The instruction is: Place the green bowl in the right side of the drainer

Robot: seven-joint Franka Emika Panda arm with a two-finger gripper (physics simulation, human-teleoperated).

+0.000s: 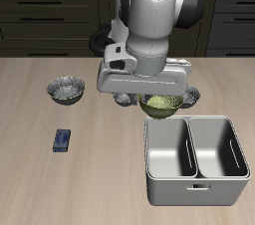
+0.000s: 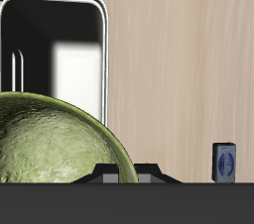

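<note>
Wrist view: green bowl against the claw, grip state unclear, no legible writing anywhere.

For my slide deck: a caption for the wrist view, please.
Wrist camera: green bowl close below, drainer beyond it, small blue object on the table.

Hanging bent over the table from twelve o'clock, white arm folding forward and down, wrist pointing straight down. Gripper sitting low under the wide grey hand bar, fingers mostly hidden from outside; spread of the jaws not showing in either view.
</note>
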